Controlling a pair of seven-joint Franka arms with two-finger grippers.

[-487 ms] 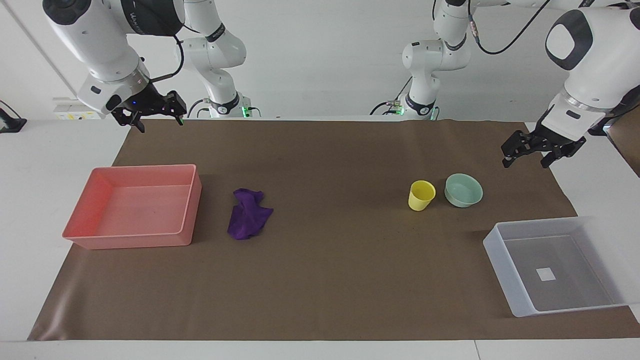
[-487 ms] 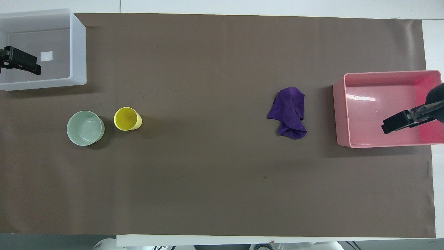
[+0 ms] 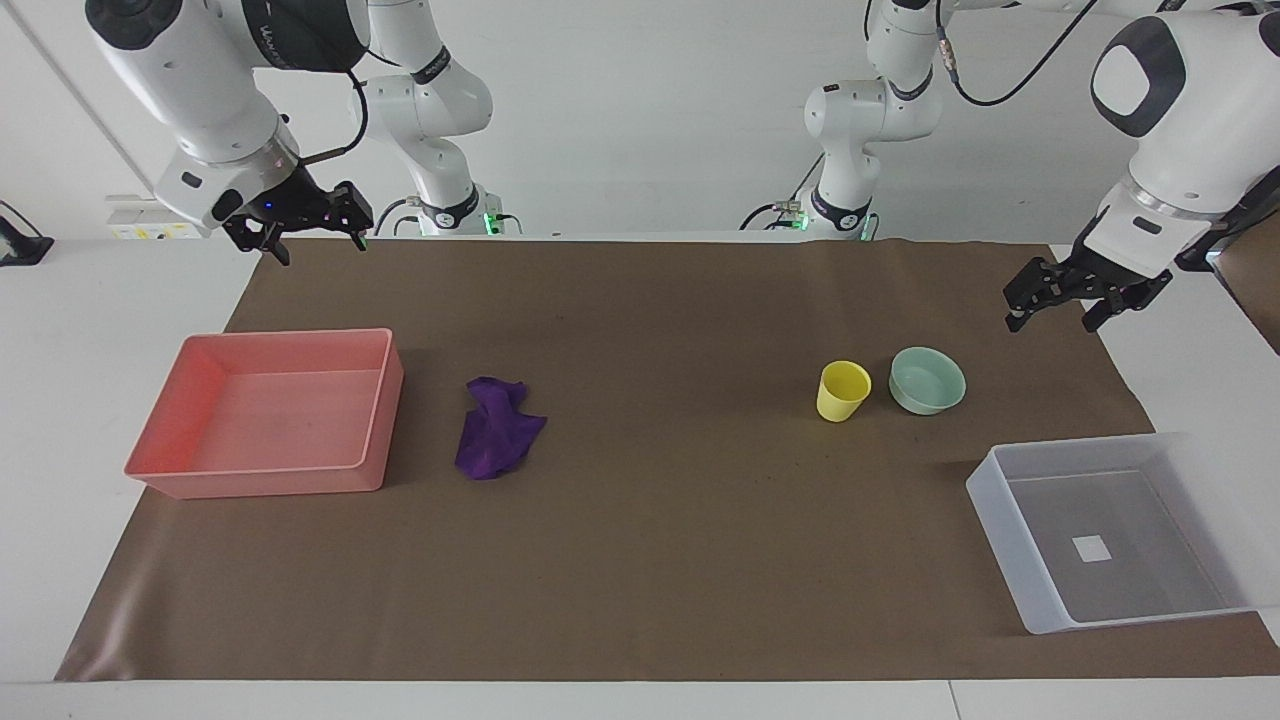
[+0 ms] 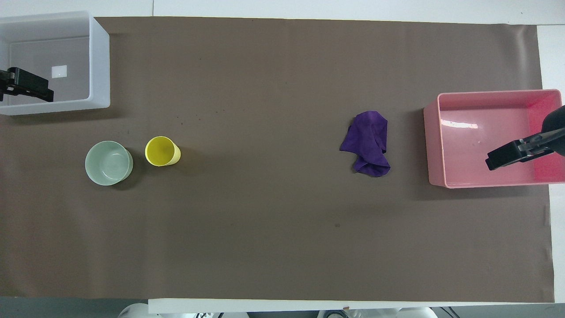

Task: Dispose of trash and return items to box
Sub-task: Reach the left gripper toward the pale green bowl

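— Cloth (image 3: pixel 497 427) first, I'd say: the purple piece lies crumpled on the brown mat (image 3: pixel 660 560), just beside the pink tray (image 3: pixel 372 430) at the right arm's end. How should it be taken?

— From straight above, pinching the highest fold so the fingers don't scrape the mat. The right gripper (image 3: pixel 305 228) hangs empty, fingers spread, above the pink tray.

— And the other end?

— The yellow cup (image 3: pixel 842 390) and mint bowl (image 3: pixel 927 380) stand side by side, untouched, nearer the robots than the clear box (image 3: pixel 1000 510). The left gripper (image 3: pixel 1062 298) hovers parted and empty above the clear box. I'd grip the bowl by its rim wall, keeping clear of the cup.
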